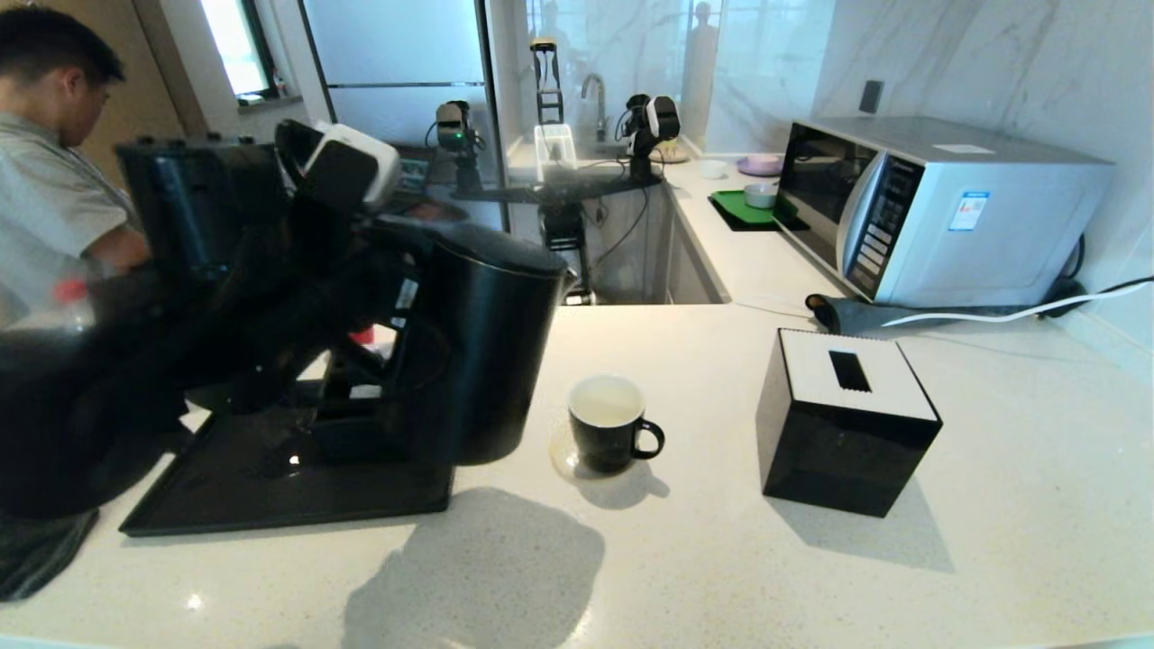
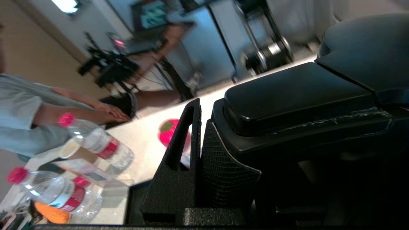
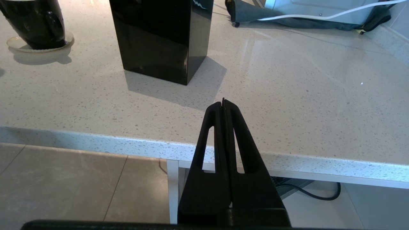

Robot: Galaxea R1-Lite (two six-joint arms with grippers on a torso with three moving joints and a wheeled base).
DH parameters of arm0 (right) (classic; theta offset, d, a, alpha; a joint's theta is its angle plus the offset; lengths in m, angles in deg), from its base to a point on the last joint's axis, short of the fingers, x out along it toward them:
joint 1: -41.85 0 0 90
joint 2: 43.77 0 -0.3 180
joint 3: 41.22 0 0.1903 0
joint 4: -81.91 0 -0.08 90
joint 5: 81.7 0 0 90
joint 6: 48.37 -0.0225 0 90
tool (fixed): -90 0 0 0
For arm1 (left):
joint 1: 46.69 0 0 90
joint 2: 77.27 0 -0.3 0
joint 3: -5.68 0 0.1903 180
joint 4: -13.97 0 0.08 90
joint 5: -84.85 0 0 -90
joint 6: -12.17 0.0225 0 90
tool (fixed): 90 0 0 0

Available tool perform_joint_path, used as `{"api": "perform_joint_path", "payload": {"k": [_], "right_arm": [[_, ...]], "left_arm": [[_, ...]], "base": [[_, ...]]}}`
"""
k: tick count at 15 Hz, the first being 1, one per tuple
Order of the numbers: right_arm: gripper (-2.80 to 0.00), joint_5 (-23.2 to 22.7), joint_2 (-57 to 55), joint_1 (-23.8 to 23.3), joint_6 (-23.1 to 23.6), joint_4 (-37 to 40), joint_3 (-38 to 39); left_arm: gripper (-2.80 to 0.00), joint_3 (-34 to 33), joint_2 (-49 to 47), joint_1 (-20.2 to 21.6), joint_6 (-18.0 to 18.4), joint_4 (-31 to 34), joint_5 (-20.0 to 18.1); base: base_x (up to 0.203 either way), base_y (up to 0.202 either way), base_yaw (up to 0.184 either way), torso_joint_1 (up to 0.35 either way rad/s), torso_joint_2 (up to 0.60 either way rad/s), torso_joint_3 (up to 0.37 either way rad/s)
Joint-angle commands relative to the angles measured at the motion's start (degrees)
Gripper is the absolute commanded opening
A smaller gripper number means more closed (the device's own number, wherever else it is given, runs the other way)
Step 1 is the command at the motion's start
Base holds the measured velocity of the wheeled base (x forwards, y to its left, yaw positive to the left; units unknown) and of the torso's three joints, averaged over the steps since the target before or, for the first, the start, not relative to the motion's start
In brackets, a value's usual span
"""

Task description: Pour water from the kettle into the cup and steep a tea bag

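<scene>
Your left claw (image 2: 204,159) is clamped on the kettle's handle, one finger (image 2: 179,153) showing on the outer side of the grip. That hold lets the wrist tip the body like a jug. In the head view the kettle (image 1: 482,347) hangs above the table, tilted slightly, its base over the right edge of the black tray (image 1: 270,491) and its lower side just beside the cup (image 1: 606,424). I can't pick out the spout in any view, so check it faces the cup before you tilt further.

The cup stands upright on a small clear saucer (image 1: 563,460), handle turned toward the tissue box (image 1: 843,419). Its white interior looks empty or nearly so; pouring seems not to have begun. No tea bag is visible anywhere.

Your right claw (image 3: 223,105) is pressed fully closed, holding nothing, parked off the near edge of the table (image 1: 721,559).

The tissue box sits well clear of the cup. Behind the tray, water bottles (image 2: 96,143) and a bystander (image 1: 54,180) crowd the left side, so keep the elbow's swing modest.
</scene>
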Motion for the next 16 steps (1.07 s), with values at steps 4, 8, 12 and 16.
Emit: {"api": "perform_joint_path", "payload": {"k": [4, 8, 12, 16], "right_arm": [[-2.8, -0.03, -0.07, 0.02, 0.08, -0.01, 0.0], [-2.8, -0.11, -0.07, 0.02, 0.08, -0.01, 0.0], [-2.8, -0.03, -0.07, 0.02, 0.08, -0.01, 0.0], [-2.8, -0.03, -0.07, 0.02, 0.08, -0.01, 0.0]], "left_arm": [[-2.8, -4.46, 4.98, 5.65, -0.11, -8.79, 0.18], [-2.8, -9.78, 9.95, 12.16, -1.43, -11.99, 0.05], [-2.8, -14.91, 12.98, 21.26, -3.14, -16.38, -0.16], [-2.8, -19.77, 13.05, 31.44, -6.51, -22.52, -1.46]], "base": [[0.0, 0.0, 0.0, 0.0, 0.0, 0.0], [0.0, 0.0, 0.0, 0.0, 0.0, 0.0], [0.0, 0.0, 0.0, 0.0, 0.0, 0.0], [0.0, 0.0, 0.0, 0.0, 0.0, 0.0]]}}
